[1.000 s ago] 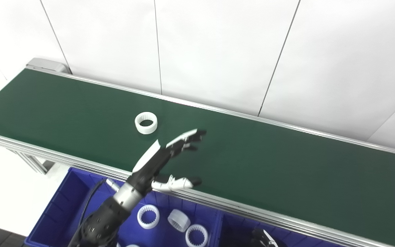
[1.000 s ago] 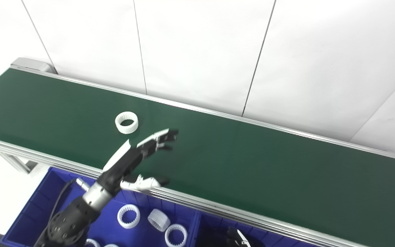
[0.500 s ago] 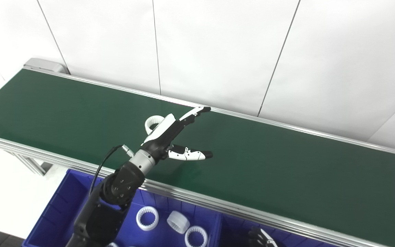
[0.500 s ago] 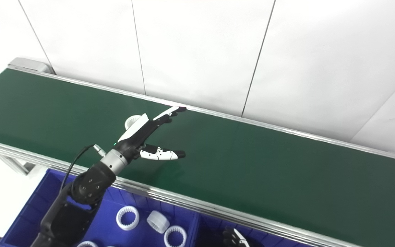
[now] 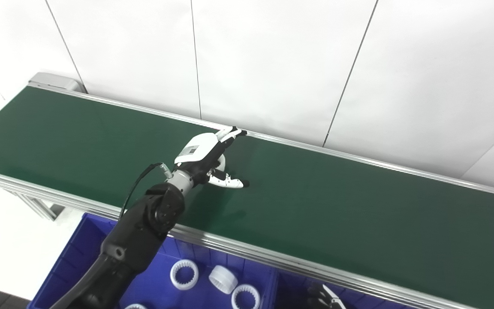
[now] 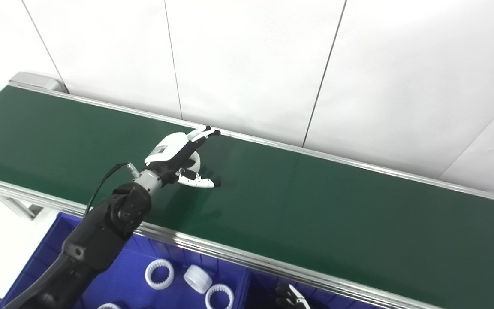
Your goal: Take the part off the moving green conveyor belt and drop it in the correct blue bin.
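A white toothed ring (image 5: 221,162) lies on the green conveyor belt (image 5: 337,206), mostly hidden under my left hand (image 5: 206,156). The hand reaches over the belt from the near side. Its fingers (image 5: 230,133) stretch past the ring toward the far rail and its thumb (image 5: 229,183) lies on the near side, so the ring sits between them. The fingers are apart and have not closed on the ring. In the right eye view a sliver of the ring (image 6: 195,161) shows under the palm. Only the fingertips of my right hand (image 5: 326,296) show at the bottom edge.
A blue bin (image 5: 79,253) below the belt's near rail (image 5: 272,262) holds several white rings (image 5: 184,274). A second blue bin (image 5: 292,283) adjoins it on the right. A white panelled wall stands behind the belt.
My left hand has reached farther across the belt and lowered over the ring, which has moved right with the belt. The fingers have curled down a little around it.
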`<state>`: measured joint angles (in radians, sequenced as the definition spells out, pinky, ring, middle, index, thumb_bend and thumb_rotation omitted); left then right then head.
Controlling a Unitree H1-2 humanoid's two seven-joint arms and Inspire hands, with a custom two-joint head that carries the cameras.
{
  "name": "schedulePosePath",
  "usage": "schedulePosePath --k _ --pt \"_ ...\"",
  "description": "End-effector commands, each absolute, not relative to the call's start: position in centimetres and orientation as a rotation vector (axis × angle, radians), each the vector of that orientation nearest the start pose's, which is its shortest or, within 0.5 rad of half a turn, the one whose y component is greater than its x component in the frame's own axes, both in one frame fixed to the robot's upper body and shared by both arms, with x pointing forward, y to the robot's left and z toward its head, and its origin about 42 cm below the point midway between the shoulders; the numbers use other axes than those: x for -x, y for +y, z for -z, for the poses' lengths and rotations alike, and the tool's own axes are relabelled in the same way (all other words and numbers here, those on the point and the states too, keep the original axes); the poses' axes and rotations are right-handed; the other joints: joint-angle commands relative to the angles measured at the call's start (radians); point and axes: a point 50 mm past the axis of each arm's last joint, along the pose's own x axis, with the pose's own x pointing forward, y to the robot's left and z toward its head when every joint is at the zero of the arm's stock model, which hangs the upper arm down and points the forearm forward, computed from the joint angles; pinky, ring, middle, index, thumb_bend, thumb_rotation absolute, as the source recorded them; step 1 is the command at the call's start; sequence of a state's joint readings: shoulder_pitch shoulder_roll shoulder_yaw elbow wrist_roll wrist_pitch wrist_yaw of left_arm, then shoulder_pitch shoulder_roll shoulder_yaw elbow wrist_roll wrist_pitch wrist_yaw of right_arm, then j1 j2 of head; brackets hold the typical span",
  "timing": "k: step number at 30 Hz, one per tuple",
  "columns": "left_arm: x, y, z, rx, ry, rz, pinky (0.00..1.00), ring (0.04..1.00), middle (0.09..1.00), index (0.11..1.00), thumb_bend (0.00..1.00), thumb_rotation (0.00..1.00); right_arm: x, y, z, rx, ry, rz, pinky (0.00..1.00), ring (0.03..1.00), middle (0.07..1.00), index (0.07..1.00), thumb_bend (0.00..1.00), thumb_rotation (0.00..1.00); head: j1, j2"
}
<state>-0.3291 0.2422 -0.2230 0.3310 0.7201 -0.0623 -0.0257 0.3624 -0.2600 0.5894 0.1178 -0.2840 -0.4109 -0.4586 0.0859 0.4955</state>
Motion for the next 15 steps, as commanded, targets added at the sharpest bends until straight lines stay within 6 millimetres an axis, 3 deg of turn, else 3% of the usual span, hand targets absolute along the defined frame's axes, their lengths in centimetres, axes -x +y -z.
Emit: schedulePosePath --k 1,15 --pt "-40.0 22.8 -12.8 -1.086 -0.162 0.227 1.00 0.999 1.000 0.921 0.79 0.31 -9.8 -17.5 -2.1 0.270 -0.076 -0.203 0.61 0.737 0.801 0.839 0.80 0.36 0.000 0.001" --pt "-42.0 22.5 -10.9 -1.199 -0.121 0.231 1.00 1.000 1.000 0.899 0.78 0.28 -9.6 -17.3 -2.3 0.269 -0.085 -0.202 0.60 0.732 0.795 0.835 0.81 0.37 -0.003 0.010"
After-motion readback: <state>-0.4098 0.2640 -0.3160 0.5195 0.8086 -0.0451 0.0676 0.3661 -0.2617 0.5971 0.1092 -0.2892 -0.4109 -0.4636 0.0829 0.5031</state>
